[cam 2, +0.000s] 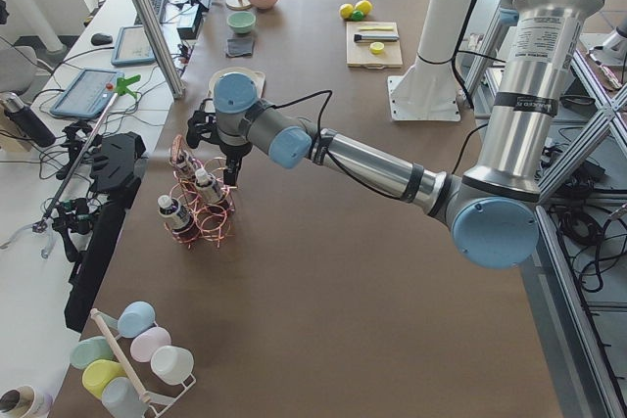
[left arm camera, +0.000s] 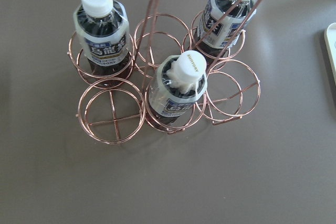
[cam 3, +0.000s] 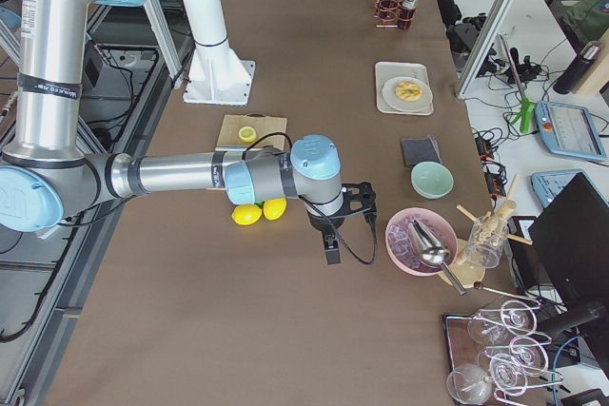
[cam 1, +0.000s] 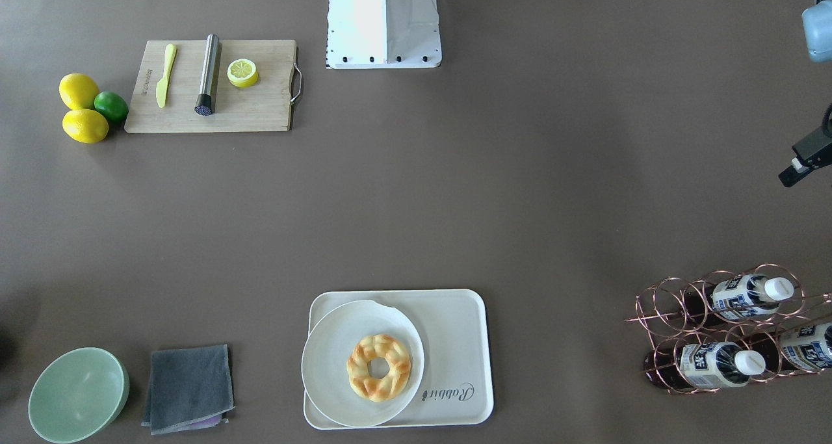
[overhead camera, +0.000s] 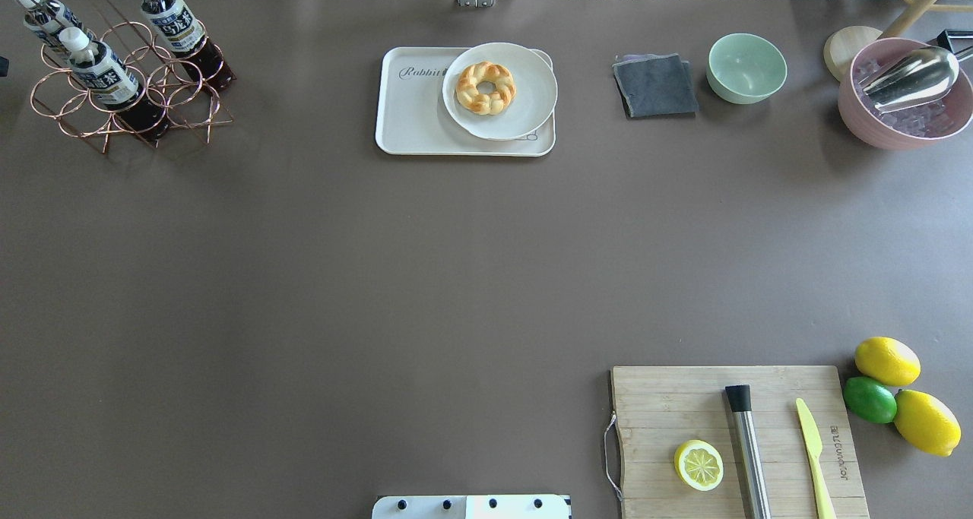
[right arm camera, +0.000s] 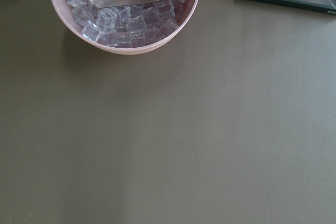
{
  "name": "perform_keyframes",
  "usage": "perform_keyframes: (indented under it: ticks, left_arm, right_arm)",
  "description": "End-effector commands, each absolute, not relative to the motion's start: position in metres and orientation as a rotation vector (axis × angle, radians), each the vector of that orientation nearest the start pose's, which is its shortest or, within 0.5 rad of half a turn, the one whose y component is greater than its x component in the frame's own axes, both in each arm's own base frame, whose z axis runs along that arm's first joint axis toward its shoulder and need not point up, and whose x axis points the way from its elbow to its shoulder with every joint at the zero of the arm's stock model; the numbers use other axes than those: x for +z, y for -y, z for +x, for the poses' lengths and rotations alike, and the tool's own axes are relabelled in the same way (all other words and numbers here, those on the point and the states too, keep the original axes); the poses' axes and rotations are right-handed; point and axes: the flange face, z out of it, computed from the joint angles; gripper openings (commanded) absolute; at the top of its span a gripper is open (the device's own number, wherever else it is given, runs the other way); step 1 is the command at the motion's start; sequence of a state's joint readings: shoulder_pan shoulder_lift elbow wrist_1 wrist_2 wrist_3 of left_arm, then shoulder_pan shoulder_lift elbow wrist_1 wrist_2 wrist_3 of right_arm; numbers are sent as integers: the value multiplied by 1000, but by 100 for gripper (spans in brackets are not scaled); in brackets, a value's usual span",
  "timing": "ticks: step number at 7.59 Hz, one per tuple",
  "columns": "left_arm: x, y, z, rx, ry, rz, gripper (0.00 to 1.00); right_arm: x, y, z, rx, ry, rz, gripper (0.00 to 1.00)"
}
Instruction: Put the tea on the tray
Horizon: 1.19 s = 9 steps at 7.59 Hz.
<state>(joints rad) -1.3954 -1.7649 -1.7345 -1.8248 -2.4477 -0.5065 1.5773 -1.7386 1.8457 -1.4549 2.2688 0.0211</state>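
Item: my left gripper (cam 2: 233, 171), hung over the copper wire rack (left arm camera: 111, 113); its finger spread cannot be told. Below it, left to right: left-hand bottle (left arm camera: 100, 35); the tea (left arm camera: 177, 90), closest under my wrist, seated in its ring; third bottle (left arm camera: 227, 11); tray (left arm camera: 332, 45), well off right, half taken by a plate (overhead camera: 532, 86). Likely hazards: fingers catching the rings or handle rods, dragging the rack, toppling neighbours. My right gripper (cam 3: 331, 246), beside the ice bowl (right arm camera: 131, 50): spread unknown.
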Motion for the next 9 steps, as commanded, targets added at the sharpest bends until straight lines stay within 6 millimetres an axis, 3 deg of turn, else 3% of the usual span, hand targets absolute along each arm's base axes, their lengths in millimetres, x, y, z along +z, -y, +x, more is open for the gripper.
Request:
perform_keyframes:
  ticks: [1, 2, 3, 5, 6, 7, 9]
  left_arm:
    - [416, 598, 67, -116, -857, 321, 98]
    - [408, 608, 70, -154, -805, 356, 98]
    - [406, 612, 87, -176, -763, 371, 98]
    - [412, 616, 123, -178, -714, 417, 98]
    - [427, 623, 132, -175, -743, 456, 97]
    - [442, 630, 134, -166, -759, 484, 97]
    - [435, 632, 134, -159, -770, 509, 92]
  right_arm:
    - [593, 432, 72, -50, 697, 205, 100]
    - [599, 433, 72, -47, 697, 196, 100]
    - [602, 433, 72, -45, 697, 190, 100]
    - [603, 433, 72, -44, 697, 187, 100]
    - [604, 433, 71, -45, 697, 185, 100]
    - [604, 433, 72, -43, 697, 186, 100]
    - [604, 433, 71, -45, 697, 185, 100]
